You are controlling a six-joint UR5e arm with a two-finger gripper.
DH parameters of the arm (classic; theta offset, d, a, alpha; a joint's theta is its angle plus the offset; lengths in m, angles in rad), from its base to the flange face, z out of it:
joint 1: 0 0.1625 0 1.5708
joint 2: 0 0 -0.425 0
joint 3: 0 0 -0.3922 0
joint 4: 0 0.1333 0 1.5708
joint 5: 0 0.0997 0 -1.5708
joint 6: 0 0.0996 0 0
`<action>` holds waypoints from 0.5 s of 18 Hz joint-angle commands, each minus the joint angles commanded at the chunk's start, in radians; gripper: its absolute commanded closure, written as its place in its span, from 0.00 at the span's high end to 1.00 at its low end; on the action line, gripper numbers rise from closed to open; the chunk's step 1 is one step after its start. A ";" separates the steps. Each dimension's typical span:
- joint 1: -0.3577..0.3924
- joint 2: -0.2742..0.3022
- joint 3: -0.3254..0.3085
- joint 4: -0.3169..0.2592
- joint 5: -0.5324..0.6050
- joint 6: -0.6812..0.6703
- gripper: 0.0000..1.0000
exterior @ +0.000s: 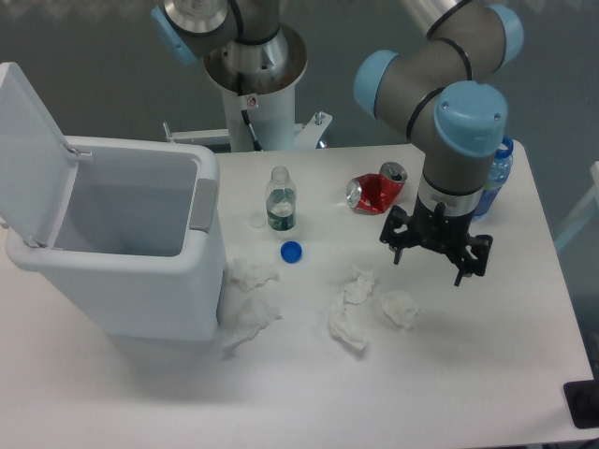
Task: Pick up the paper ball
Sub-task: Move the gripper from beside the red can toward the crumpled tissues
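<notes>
Now gripper (429,258) hovers w/ fingers apart, above-right of paper ball (400,308)

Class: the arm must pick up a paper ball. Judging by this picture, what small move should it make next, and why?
Probably shift the end effector toward the camera and slightly left, then lower it: it hangs open above bare table, and the nearest paper ball lies just beyond its fingers, untouched.

One fixed camera looks down from the front at the table (487,374).
</notes>
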 joint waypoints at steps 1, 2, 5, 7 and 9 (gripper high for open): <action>0.000 -0.011 0.009 0.000 0.005 0.000 1.00; 0.000 -0.023 0.017 0.000 0.017 0.000 1.00; 0.002 -0.031 0.025 0.008 0.025 0.000 1.00; -0.002 -0.046 0.035 0.008 0.037 -0.006 1.00; -0.002 -0.043 -0.001 0.023 0.035 -0.014 1.00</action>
